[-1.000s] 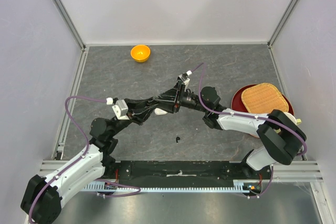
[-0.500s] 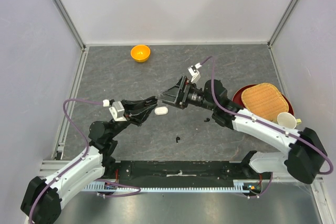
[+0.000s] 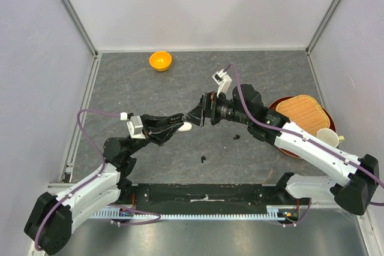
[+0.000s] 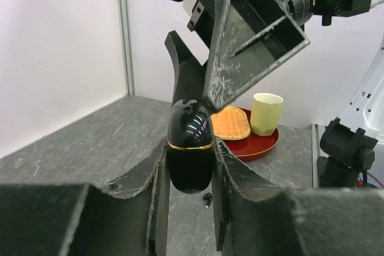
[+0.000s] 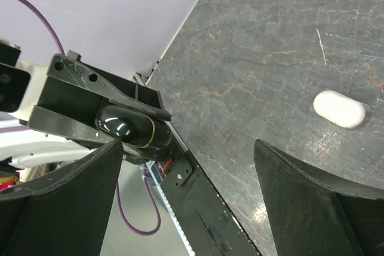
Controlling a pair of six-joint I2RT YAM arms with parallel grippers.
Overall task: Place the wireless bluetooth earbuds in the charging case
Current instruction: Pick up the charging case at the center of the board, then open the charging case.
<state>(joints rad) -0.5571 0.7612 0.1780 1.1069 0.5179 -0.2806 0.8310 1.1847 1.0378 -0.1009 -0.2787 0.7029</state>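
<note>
My left gripper (image 4: 189, 149) is shut tight on the charging case (image 4: 191, 129), gripping its lower half from both sides. The case stands up along my left fingers, and its glossy end above the gold seam pokes out past their tips. That free end is what matters next. It points straight at my right gripper (image 5: 187, 148), whose jaws are spread wide and hold nothing. Seen from my right wrist, the case (image 5: 133, 128) sits off to one side, close to one right finger instead of midway in the gap, and its long axis runs across toward the opening. From my left wrist, the right fingers hang just over the case's top, but I cannot tell whether they touch it. I judge my right jaws must shift sideways until the case's free end lies between them before they can work the lid. On the table below is a white oblong piece (image 3: 185, 126), which I cannot identify. Farther out lie two tiny black earbuds (image 3: 204, 160), one under my right arm, so that arm is the nearer one for fetching them.
</note>
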